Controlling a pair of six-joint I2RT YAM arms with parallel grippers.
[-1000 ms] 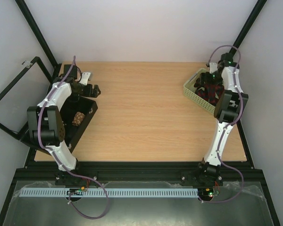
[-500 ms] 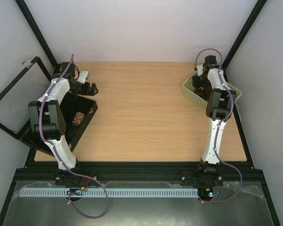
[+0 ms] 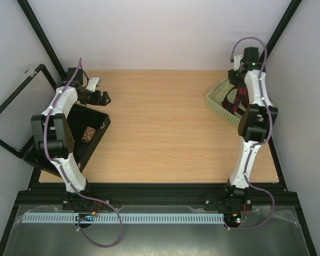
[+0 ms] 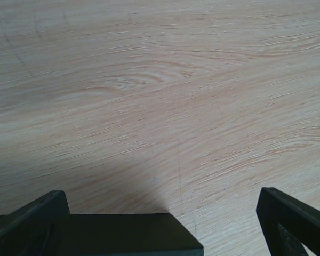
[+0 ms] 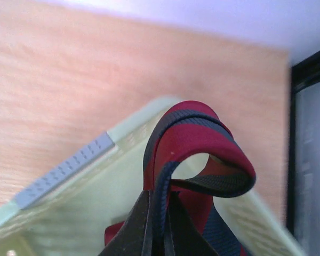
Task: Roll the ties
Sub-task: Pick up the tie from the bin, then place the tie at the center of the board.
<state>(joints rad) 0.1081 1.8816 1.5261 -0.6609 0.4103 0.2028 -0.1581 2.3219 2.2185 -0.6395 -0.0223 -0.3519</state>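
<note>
Right pincer (image 5: 159,213): jaws together, clamped on a fold of the tie (image 5: 197,138). The cloth is nipped edge-on between my two fingers.
Tie, appearance: dark red with dark blue diagonal stripes. It arches in a loop just beyond my fingertips.
Tie, location: far right corner of the table (image 3: 165,122), at the basket (image 3: 218,104). The gripped loop stands above the basket rim. From overhead, more red and dark cloth lies inside the basket beneath my right arm.
Further ties: I cannot tell whether the cloth in the basket is one tie or several.
Basket: pale green with perforated walls, set askew to the table edges. Its far walls run just beside the loop in the wrist view.
Obstruction, right side: my own forearm covers part of the basket from above. A black frame post (image 3: 280,29) rises close behind the pincer.
Left pincer (image 4: 160,200): jaws wide apart, holding nothing and touching nothing. Bare wood shows between the fingers.
Left pincer, location: far left of the table, just beyond the far corner of the black box (image 3: 98,133).
Black box: open-topped, at the left table edge, with a small brown lump (image 3: 88,133) inside.
Separation: the two pincers are well apart, with open wood between them.
</note>
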